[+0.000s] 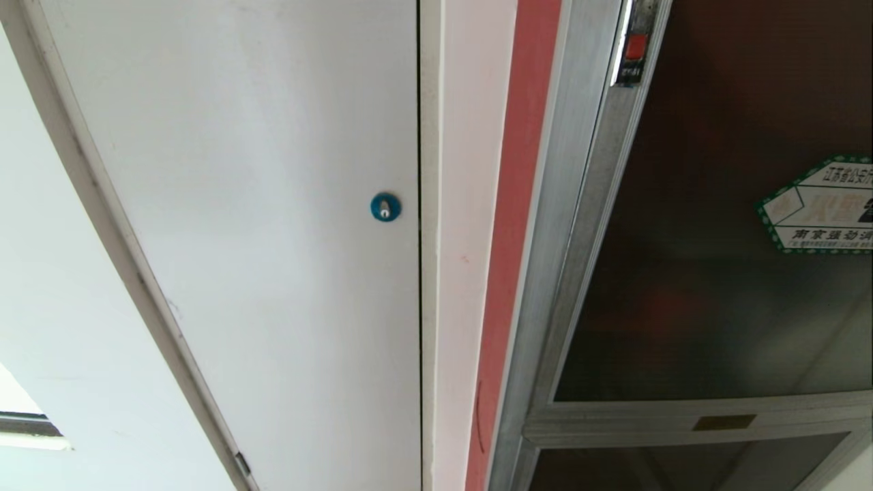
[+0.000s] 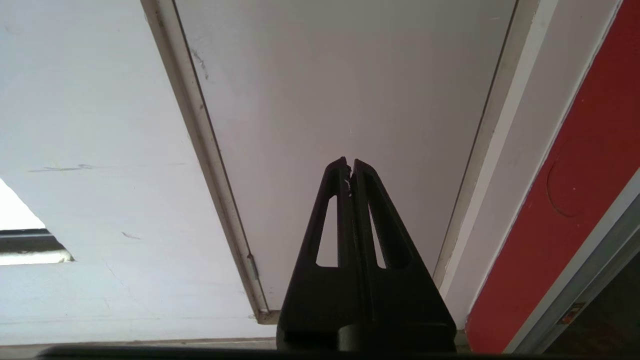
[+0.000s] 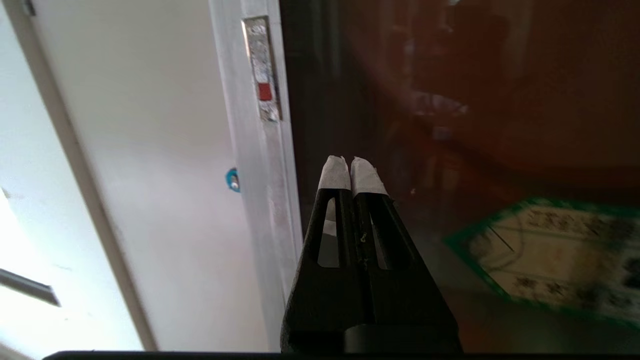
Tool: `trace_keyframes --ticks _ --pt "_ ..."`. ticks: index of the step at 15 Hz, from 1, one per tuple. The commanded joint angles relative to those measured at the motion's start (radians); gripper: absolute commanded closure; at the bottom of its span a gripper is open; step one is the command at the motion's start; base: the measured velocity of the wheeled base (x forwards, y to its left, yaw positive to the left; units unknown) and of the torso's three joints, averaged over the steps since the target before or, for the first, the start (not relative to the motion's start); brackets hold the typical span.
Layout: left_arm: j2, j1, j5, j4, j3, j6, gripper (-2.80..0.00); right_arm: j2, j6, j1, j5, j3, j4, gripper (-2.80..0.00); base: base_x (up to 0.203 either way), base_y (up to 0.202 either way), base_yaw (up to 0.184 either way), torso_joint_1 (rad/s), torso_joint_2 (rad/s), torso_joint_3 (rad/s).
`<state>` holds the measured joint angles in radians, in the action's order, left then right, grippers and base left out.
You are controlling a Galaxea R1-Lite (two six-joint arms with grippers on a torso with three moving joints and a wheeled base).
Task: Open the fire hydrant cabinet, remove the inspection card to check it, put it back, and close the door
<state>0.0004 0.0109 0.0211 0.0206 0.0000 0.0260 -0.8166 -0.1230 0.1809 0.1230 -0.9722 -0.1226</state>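
The door [image 1: 716,239] of the fire hydrant cabinet [image 1: 545,286] sits flush in its silver frame, dark tinted glass giving only a dim red glow from inside, so the inspection card cannot be seen. The small red latch [image 1: 635,46] shows high on the frame's edge, and the green-bordered hexagonal sticker [image 1: 822,204] is on the glass. The right gripper [image 3: 350,165] hangs in front of the glass just beside the frame, below the latch, its white-taped fingertips [image 3: 334,174] pressed together with nothing between them. The left gripper [image 2: 350,164] is closed and empty too, pointing at the plain white door [image 1: 259,225] with the blue round lock [image 1: 385,206].
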Motion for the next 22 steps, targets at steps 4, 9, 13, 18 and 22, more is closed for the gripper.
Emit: trace_keyframes --ticks 4,9,13,18,22 --pt "0.001 0.000 0.000 0.001 0.012 0.000 0.00 0.299 0.069 -0.058 -0.037 0.177 0.071 0.00 0.000 0.000 0.000 0.000 0.00 0.000" --pt "0.000 0.000 0.000 -0.001 0.012 0.000 0.00 0.528 0.097 -0.165 -0.075 0.368 0.150 0.00 0.000 0.000 0.000 0.000 0.00 0.000" --pt "0.000 0.000 0.000 0.000 0.012 0.000 0.00 0.661 0.127 -0.191 -0.079 0.531 0.151 0.00 0.000 0.000 0.000 0.000 0.00 0.000" --pt "0.000 0.000 0.000 0.001 0.012 0.000 0.00 0.809 0.131 -0.183 -0.038 0.723 0.150 0.00 0.000 0.000 0.000 0.000 0.00 0.000" --pt "0.000 0.000 0.000 0.001 0.012 0.000 0.00 0.817 0.134 -0.182 -0.067 0.838 0.120 0.00 0.000 0.000 0.000 0.000 0.00 0.000"
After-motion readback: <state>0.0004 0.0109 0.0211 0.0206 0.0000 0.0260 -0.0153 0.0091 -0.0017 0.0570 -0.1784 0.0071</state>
